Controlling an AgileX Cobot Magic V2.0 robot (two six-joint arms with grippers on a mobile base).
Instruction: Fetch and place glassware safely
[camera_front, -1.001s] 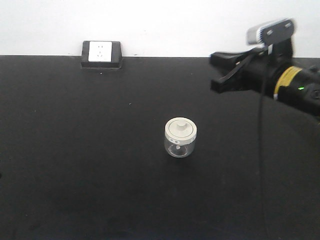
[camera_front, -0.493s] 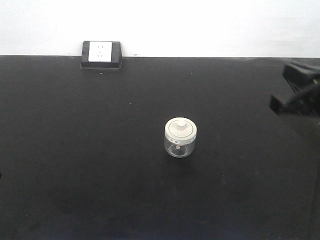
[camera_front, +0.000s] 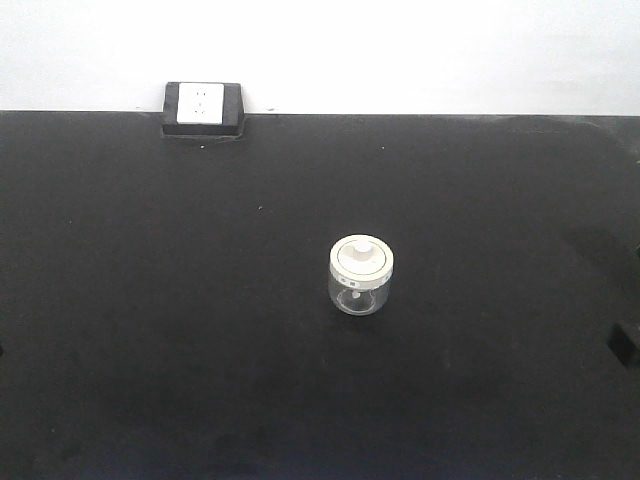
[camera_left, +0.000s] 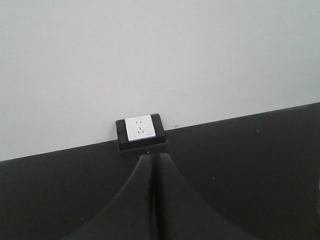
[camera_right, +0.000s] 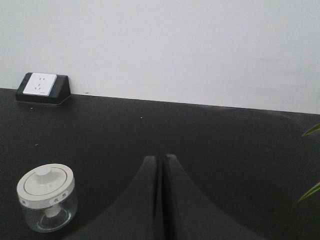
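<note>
Right arm almost gone from front view since earlier frame. Right gripper (camera_right: 161, 162) closed, empty; left gripper (camera_left: 153, 160) likewise. Jar (camera_front: 361, 275) upright on table (camera_front: 150, 300); risk: closed fingers knock jar over on approach.

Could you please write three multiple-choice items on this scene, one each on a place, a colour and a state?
1. Where does the glass jar stand?
A. near the middle of the black table
B. on the power socket
C. between the fingers of a gripper

2. What colour is the jar's lid?
A. black
B. cream-white
C. green

3. How are the fingers of the right gripper?
A. wide open
B. closed on the jar
C. pressed together, holding nothing

Answers:
1 A: the front view shows it alone, mid-table.
2 B: the lid is pale against the dark table.
3 C: in the right wrist view, the fingers meet and the jar sits apart, lower left.
</note>
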